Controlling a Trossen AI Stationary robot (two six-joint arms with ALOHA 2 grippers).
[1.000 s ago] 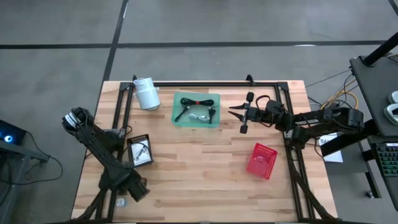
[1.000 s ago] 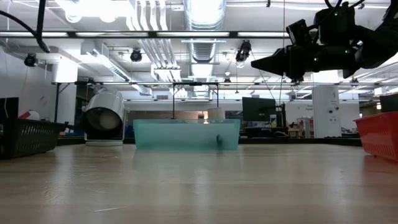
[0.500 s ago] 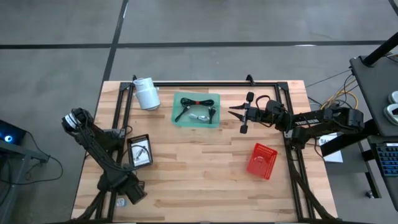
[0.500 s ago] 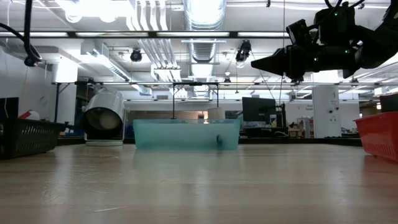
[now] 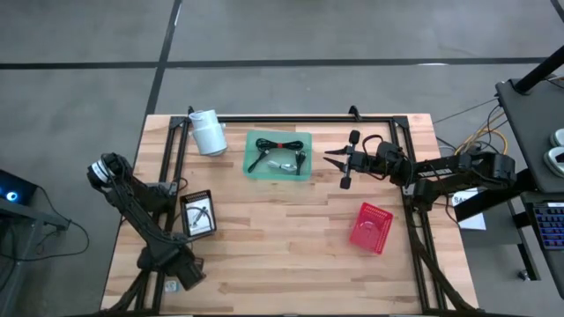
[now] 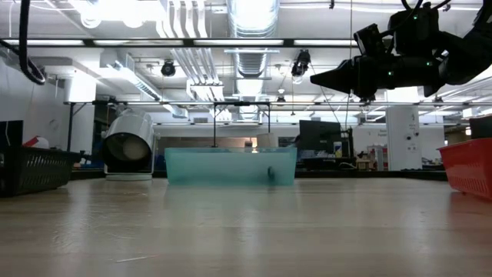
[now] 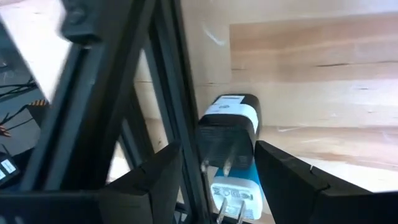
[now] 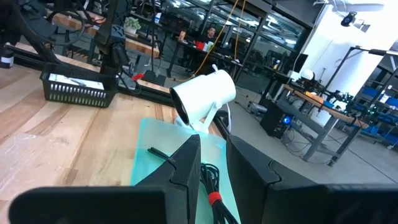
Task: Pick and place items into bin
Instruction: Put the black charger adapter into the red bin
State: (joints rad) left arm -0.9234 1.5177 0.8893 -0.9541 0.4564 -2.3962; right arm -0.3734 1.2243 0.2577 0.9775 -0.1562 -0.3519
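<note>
Items, coiled black cables [image 5: 278, 144] and packets, lay in the shallow teal tray [image 5: 254, 167]. Right gripper [image 5: 337, 166] hovered beside it, fingers parted, empty; the left one should descend squarely over the black adapter.

One camera looks straight down on the tabletop [image 5: 282, 238]; another sits level with it; both share the teal tray [image 5: 278, 157].

Robotics lab: exposed ceiling ducts [image 6: 252, 19], workbenches [image 8: 317, 102] (monitors, cables), concrete floor [image 5: 88, 70].
</note>
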